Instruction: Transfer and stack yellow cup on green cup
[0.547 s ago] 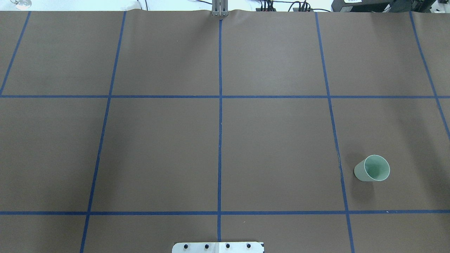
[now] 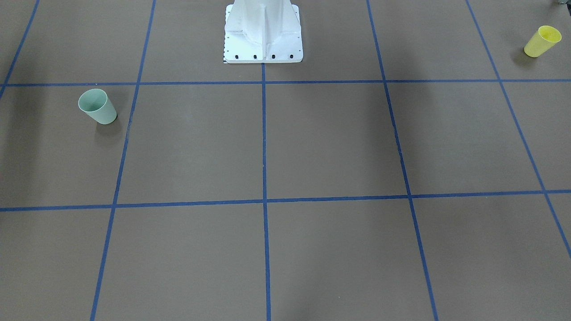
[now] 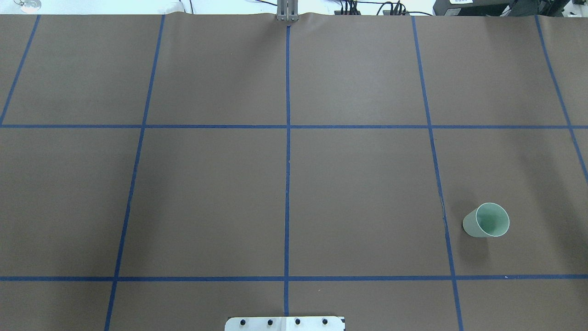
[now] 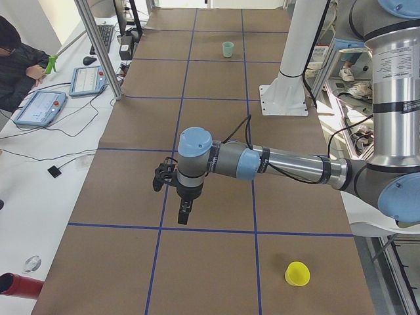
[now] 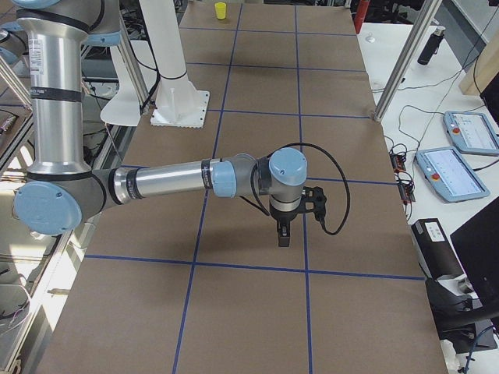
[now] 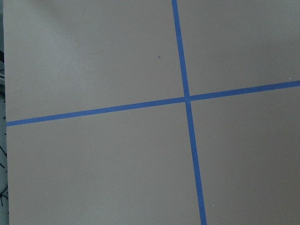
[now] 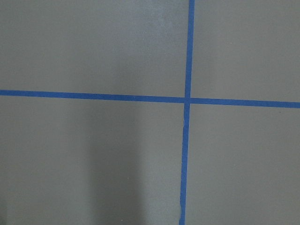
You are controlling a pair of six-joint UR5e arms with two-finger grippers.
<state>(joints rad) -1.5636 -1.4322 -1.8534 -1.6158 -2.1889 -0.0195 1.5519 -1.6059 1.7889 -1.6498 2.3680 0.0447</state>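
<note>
The yellow cup stands upright far to the left of my white base, about level with it. The green cup stands upright off to the base's right, slightly farther forward (the two cups are well apart). My left pincer and right pincer hang above the table forward of the base, clear of both cups. I cannot tell whether either is parted or closed.

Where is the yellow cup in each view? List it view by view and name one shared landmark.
Front-facing: the yellow cup, top right corner.
Overhead: not in it.
Exterior left: bottom, right of centre.
Exterior right: top edge, left of centre.
Both wrist views: not in it.
Shared landmark: the white robot pedestal, in all four exterior views.
</note>
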